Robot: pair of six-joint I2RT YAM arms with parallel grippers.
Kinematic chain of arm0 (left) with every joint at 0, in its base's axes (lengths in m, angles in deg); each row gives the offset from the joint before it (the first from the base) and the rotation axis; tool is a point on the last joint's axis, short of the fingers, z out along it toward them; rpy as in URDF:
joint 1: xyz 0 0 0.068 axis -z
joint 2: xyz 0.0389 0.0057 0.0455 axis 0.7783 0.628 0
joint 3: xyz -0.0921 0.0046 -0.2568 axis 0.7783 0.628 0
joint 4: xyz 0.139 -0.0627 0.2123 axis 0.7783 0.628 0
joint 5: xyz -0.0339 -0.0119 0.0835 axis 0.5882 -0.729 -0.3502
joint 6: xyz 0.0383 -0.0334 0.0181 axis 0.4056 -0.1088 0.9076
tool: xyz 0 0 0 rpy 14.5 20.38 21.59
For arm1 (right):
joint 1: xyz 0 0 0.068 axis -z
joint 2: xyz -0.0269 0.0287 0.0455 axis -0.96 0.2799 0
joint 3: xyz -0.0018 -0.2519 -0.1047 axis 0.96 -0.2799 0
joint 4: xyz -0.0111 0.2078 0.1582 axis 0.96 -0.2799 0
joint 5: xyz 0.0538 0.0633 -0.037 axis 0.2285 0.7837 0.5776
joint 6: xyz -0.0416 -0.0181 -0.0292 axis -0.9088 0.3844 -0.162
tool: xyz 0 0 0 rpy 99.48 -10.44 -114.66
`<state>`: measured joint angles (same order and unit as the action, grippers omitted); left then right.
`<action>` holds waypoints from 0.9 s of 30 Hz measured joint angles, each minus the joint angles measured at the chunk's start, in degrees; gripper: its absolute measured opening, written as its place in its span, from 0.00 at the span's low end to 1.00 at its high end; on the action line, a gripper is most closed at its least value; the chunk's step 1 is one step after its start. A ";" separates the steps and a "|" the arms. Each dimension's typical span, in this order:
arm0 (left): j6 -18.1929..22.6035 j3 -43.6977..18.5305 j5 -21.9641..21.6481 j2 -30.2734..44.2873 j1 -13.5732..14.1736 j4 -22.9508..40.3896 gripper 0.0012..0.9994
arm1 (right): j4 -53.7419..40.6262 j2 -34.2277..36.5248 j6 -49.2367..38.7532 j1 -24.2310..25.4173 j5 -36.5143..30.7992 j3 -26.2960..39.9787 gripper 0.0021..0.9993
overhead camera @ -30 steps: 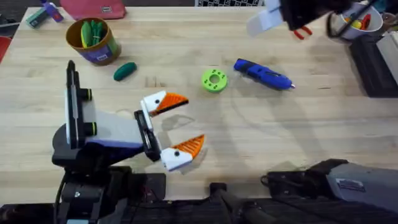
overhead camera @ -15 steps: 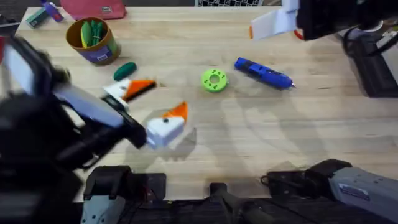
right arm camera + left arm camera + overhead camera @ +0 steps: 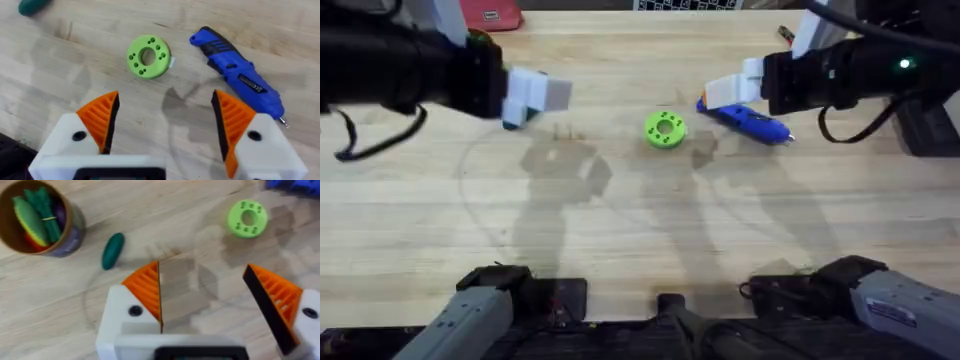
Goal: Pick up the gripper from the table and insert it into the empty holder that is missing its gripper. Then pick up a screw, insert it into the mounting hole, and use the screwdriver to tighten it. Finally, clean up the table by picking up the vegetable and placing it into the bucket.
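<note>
the left gripper (image 3: 202, 305) hung over the table (image 3: 640, 230) with jaws spread and empty, the vegetable (image 3: 113, 250) lying near, just beside the bucket (image 3: 40, 222). the right gripper (image 3: 162, 127) was likewise released, above the green disc (image 3: 147, 56) and the screwdriver (image 3: 237, 75). to clear the vegetable well, the left should probably shift left over it, drop down and close across its narrow width.

My left end effector (image 3: 202, 305) and right end effector (image 3: 165, 122) are white with orange ribbed pads. The screwdriver (image 3: 237, 75) is blue with black markings, the vegetable (image 3: 113, 250) dark green, the round disc (image 3: 147, 56) bright green, the bucket (image 3: 67, 235) golden-brown inside, the desk (image 3: 640, 230) pale wood grain.
</note>
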<state>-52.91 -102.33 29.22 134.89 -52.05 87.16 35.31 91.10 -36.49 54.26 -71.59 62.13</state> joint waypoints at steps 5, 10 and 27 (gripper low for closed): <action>2.60 -3.59 -6.88 3.71 0.00 4.00 0.99 | 0.36 -0.01 0.15 0.00 0.00 0.00 0.99; 6.00 -3.93 -16.29 12.20 0.00 8.44 0.99 | 0.37 -0.01 0.15 0.00 0.00 0.00 0.99; 20.23 -4.60 -20.55 40.61 -6.91 -4.59 0.99 | 0.36 -0.01 0.15 0.00 0.00 0.00 0.99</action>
<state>-32.68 -106.92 8.67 175.50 -58.96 82.56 35.67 91.09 -36.34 54.26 -71.59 62.13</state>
